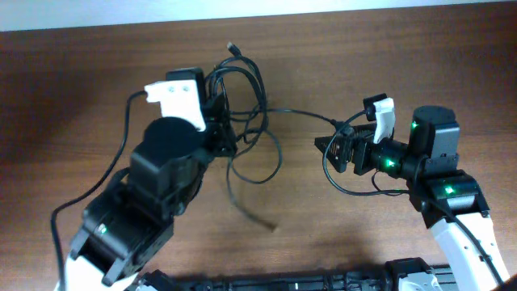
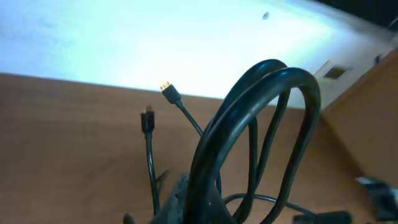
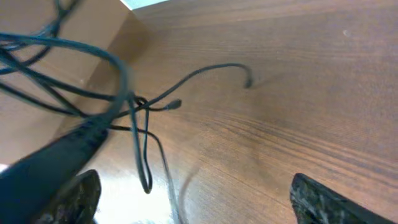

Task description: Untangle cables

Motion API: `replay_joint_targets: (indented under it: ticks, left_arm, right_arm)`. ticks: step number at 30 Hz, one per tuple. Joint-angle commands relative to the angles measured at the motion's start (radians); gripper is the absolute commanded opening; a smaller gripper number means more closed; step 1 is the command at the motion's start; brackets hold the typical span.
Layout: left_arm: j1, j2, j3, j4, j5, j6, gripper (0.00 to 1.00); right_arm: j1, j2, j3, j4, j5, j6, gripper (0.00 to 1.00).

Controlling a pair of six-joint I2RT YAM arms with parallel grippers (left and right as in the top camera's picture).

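Observation:
The cables are thin black cords looped in a tangle at the table's middle. One strand runs right towards my right gripper, and a loose tail trails towards the front. My left gripper is shut on the bundle. In the left wrist view thick-looking loops rise from my left gripper, with two plug ends beyond. My right gripper stands open. Its fingers are spread wide, and a hanging cable loop shows near the left one, touched by neither.
Bare brown wooden table lies all around. The thicker black wire of the left arm arcs at the left, and the right arm's wire loops below its gripper. A dark bar runs along the front edge.

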Motion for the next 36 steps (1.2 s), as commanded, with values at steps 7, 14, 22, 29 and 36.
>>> replay_joint_targets:
  ticks: [7,14,22,29,36]
  left_arm:
    - [0.003,-0.072,0.013,0.014,-0.186,0.002,0.00]
    - [0.003,-0.067,0.013,-0.037,-0.333,0.002,0.00]
    - [0.003,-0.061,0.013,-0.033,-0.136,0.002,0.00]
    - [0.003,-0.033,0.013,0.031,0.154,0.003,0.00]
    - [0.002,-0.026,0.013,0.106,0.316,0.018,0.00]
  right_arm:
    - [-0.003,-0.013,0.008,-0.026,0.070,-0.007,0.99]
    - [-0.003,-0.013,0.008,-0.028,0.069,-0.007,0.99]
    - [-0.003,-0.013,0.008,-0.004,0.016,-0.073,0.99]
    - [-0.003,-0.011,0.008,0.058,-0.003,-0.098,0.99]
    - [-0.003,0.002,0.008,0.093,-0.115,-0.098,0.94]
